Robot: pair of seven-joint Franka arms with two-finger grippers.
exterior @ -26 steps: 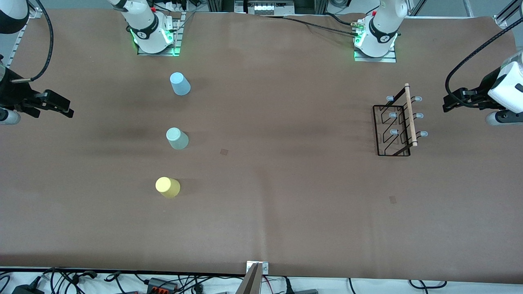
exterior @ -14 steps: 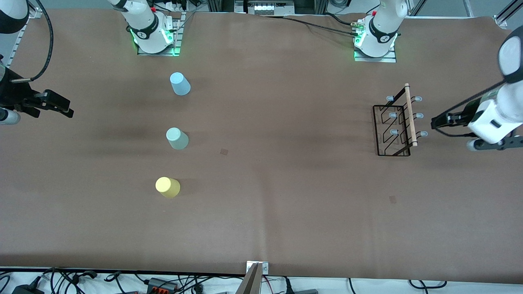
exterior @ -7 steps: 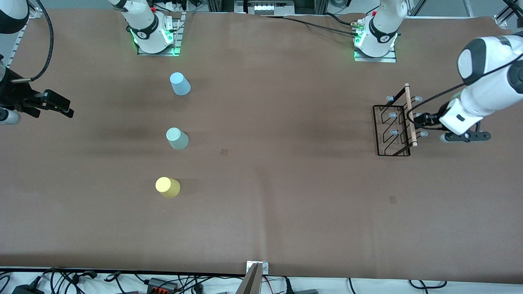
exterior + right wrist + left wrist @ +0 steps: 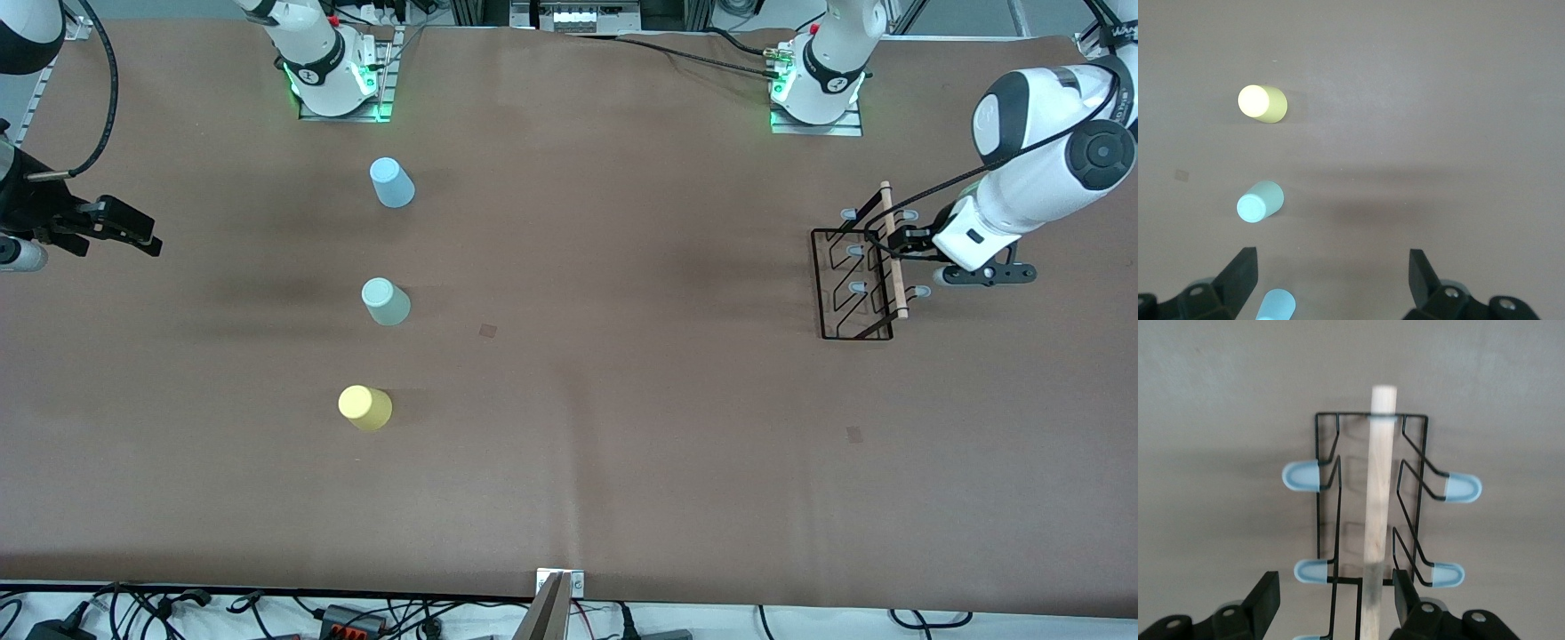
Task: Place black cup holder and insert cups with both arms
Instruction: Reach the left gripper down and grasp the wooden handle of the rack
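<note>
The left wrist view's edge cuts off the black cup holder [image 4: 1371, 520].

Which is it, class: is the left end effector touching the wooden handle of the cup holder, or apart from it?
Apart. In the left wrist view the left end effector straddles the wooden handle of the black cup holder, with table visible between each finger and the rod.

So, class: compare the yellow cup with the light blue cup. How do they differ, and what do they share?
Colour: the yellow cup is bright yellow, the light blue cup pale blue. Position: the yellow cup stands nearest the front camera of the three cups, the light blue cup nearest the robots' bases, with the mint green cup between them. Shared: both are small plain tapered tumblers of like size, standing upside down, untouched, toward the right arm's end of the table.
</note>
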